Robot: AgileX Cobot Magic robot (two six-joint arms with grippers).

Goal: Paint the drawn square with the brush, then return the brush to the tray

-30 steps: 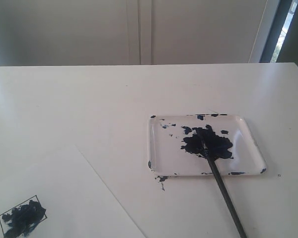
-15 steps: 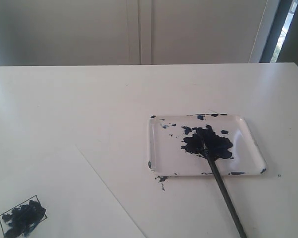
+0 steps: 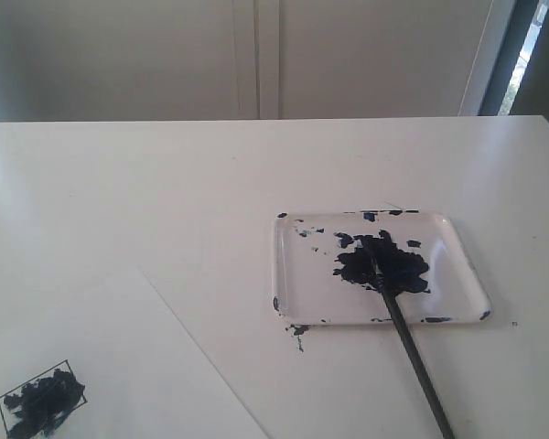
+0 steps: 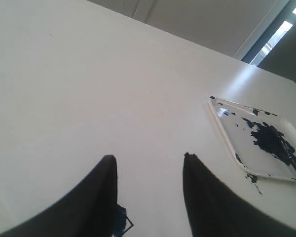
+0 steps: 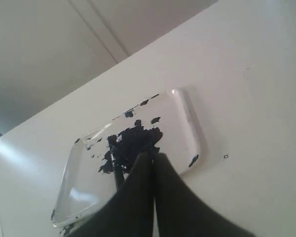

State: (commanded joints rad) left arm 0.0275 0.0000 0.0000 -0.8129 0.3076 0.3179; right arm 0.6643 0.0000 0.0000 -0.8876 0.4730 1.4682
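A: Where is the brush?
B: I see the brush (image 3: 413,352) with its dark tip in the tray (image 3: 302,279); its handle crosses the near rim over the worktop (image 3: 165,183).
A: And the tools?
B: My left tool (image 4: 148,157) is spread, empty; my right tool (image 5: 153,158) is pressed together, the brush beside it.
A: The drawn square (image 3: 41,400)?
B: Daubed dark on the paper sheet (image 3: 119,357); well apart from the tray.

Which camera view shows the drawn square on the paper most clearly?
The exterior view: the drawn square appears there whole, with its tilted outline and the dark daubs inside it. The left wrist view shows only one painted corner of it. The right wrist view does not show it.
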